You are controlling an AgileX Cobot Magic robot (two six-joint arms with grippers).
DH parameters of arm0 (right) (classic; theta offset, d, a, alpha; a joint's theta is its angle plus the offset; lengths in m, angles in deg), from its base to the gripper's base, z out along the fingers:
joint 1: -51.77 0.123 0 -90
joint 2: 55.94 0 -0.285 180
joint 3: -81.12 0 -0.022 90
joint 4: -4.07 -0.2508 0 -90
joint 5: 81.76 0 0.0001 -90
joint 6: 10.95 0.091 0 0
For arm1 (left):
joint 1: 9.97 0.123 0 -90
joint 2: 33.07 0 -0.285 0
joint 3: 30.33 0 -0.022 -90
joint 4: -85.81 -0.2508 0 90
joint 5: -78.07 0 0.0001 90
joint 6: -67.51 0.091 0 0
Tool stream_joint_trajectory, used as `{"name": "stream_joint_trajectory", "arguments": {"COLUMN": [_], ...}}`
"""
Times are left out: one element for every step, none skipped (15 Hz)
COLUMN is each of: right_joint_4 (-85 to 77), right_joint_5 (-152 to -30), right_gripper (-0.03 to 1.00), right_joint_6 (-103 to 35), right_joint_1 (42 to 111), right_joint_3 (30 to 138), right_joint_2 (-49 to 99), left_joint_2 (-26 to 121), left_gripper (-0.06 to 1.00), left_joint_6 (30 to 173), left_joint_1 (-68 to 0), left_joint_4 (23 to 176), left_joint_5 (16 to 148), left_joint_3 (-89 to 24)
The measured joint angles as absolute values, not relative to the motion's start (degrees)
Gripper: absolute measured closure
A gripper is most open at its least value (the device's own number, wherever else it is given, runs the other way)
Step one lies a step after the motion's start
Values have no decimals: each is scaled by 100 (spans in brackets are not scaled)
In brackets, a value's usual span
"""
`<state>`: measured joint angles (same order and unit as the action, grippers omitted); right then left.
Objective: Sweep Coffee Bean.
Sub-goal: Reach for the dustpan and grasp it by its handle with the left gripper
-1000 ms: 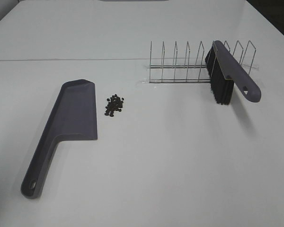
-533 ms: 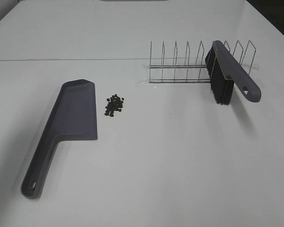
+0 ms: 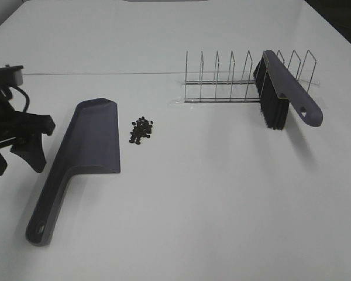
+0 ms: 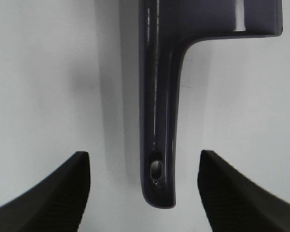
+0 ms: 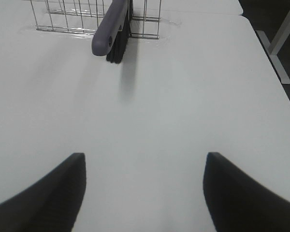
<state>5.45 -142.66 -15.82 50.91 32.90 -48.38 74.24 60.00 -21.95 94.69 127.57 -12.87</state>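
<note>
Left gripper (image 3: 16, 159) beside the purple-grey plastic dustpan (image 3: 92, 137), which lies flat on the white table (image 3: 210, 193). Its two dark fingers (image 4: 48, 193) are spread wide and hold nothing. In the left wrist view the dustpan's long handle, with its hanging hole, runs down the gap between them. Contact is not evident.

The right gripper (image 5: 144, 186) is likewise spread and empty. It faces the purple-handled, black-bristled brush (image 3: 284, 93), which leans in the wire rack (image 3: 222, 79) at far right.

The step in hand appears to be grasping the dustpan handle. To do it well:
- Keep the handle centred in the gap.
- Descend squarely.
- Close across the handle's narrow width, a little up from the hole, so the pan does not pivot and its open lip can stay flat on the table.

The coffee beans (image 3: 141, 129) form a small dark cluster just beside the dustpan's right edge. They lie to the right of the left fingers and well apart from them, with the pan between. From the right fingers they lie far off to the left.
</note>
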Motion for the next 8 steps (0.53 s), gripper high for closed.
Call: {"name": "stream_joint_trajectory", "arguments": {"right_joint_4": [545,545,545,545,545,545,545,545], "right_joint_5": [-14266,-14266,-14266,-14266,-14266,-14266,-14266,-14266], "right_gripper": [29,29,29,29,29,29,29,29], "right_joint_6": [-1582,-1582,-1582,-1582,-1582,-1582,-1582,-1582], "right_joint_1": [5091,5091,5091,5091,5091,5091,5091,5091], "right_joint_3": [3290,3290,3290,3290,3290,3290,3290,3290], "right_joint_2": [-4838,-4838,-4838,-4838,-4838,-4838,-4838,-4838], "left_joint_2": [7476,7579,7688,7785,7860,7928,8009,8089], "left_gripper": [33,33,33,33,33,33,33,33], "left_joint_6": [5886,5645,5387,5135,5003,4940,4917,4912], "left_joint_1": [-2304,-2493,-2665,-2774,-2842,-2859,-2859,-2859], "left_joint_4": [9395,9240,9062,8908,8782,8719,8690,8684], "left_joint_5": [12711,12620,12551,12516,12448,12390,12385,12385], "left_joint_3": [-1287,-1293,-1293,-1293,-1293,-1293,-1293,-1293]}}
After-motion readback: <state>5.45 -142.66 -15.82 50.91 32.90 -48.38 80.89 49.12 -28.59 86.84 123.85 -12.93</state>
